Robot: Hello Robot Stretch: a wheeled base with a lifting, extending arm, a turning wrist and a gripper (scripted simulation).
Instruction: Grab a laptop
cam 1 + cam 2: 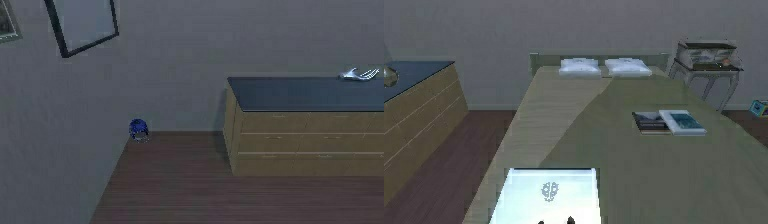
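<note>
Ahead I see a wooden dresser with a dark top, and a small blue thing on the floor by the wall. Beside me is a bed with white pillows and books lying on it.

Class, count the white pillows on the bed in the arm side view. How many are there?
2. The soft white pillows lie side by side at the head of the olive-green bed, one left, one right. None looks hidden.

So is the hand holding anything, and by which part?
Cannot tell: the hand shows against the laptop, which lies on the bed.
</note>
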